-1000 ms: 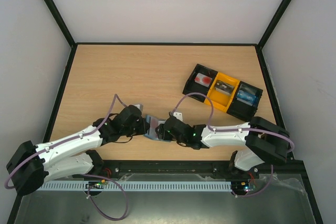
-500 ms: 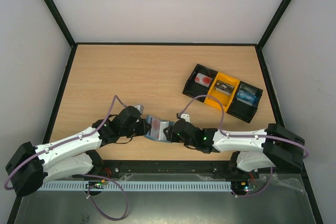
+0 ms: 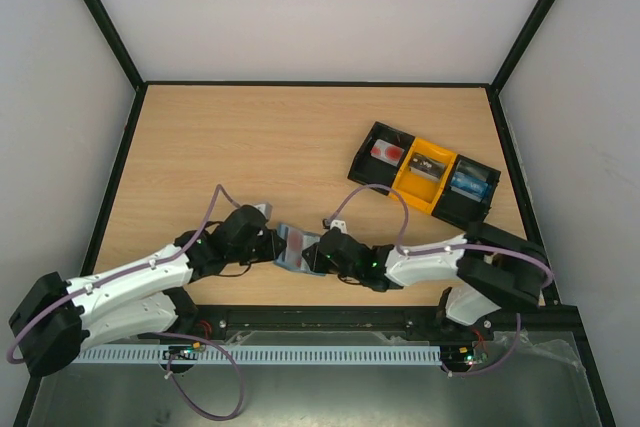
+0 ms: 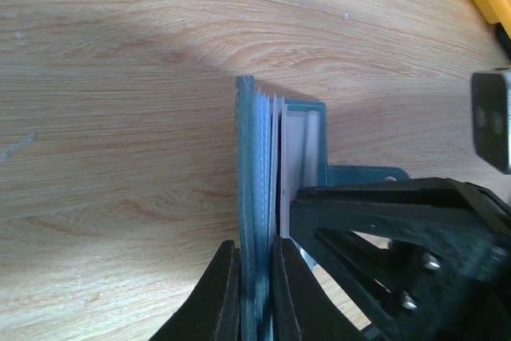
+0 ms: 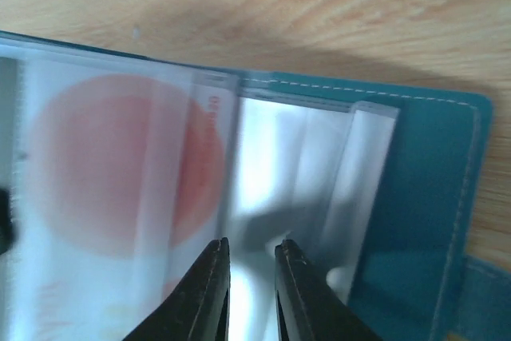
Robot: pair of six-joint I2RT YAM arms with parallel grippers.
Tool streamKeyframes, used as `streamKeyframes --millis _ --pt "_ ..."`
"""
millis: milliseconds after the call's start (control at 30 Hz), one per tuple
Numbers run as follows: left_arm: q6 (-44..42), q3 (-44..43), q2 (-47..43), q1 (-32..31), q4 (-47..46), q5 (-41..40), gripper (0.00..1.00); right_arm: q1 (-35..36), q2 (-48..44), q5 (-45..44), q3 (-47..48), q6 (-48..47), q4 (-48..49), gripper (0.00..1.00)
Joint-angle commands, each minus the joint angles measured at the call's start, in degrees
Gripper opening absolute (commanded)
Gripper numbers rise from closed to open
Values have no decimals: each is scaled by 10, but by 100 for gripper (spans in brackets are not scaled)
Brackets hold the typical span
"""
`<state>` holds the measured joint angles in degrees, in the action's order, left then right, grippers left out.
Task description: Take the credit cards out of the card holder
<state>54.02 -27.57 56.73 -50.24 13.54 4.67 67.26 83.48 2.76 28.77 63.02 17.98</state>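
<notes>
Locate the card holder [image 3: 298, 247] on the table [image 3: 250, 137], left of the black-and-yellow tray [image 3: 424, 175], nearer the arm bases than that tray and well apart from it. Note it opened, with one teal cover [image 5: 423, 181] lying flat on the wood on the tray side, and the other cover stood on edge together with a fan of clear sleeves [image 5: 319, 173]. Treat opening as done. Treat extraction as not yet done: observe a white card [image 5: 104, 165] bearing a large red disc, seated behind clear plastic, and find no loose card on the wood between holder and tray in the overhead view. Cannot tell the number of cards inside. Regard the left gripper [image 4: 255, 249], on the holder's side away from the tray, as clamped onto the upright cover and several sleeves, fingers pressed against both faces. Regard the right gripper [image 5: 251, 257], on the holder's tray side, as nearly closed, jaws a narrow slit apart, tips over the sleeves just beside the red-disc card. Cannot tell whether gripping a sleeve edge or nothing. Judge the remaining work as follows: pinch a card edge, draw it clear of its sleeve, set it down, repeat per card. Read no brand or label on the holder. Note a short string of red characters at the card's edge, too blurred to read. Find no legible print on the tray or its contents.
</notes>
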Motion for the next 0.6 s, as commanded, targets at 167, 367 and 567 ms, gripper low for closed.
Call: streamKeyframes --millis 167,367,567 --pt "21 19 -25 4 -73 82 3 4 111 38 10 1 130 15" --pt "48 60 -3 5 -180 146 3 4 144 44 11 2 153 15" --pt "45 58 30 5 -195 153 3 4 166 49 16 1 155 15"
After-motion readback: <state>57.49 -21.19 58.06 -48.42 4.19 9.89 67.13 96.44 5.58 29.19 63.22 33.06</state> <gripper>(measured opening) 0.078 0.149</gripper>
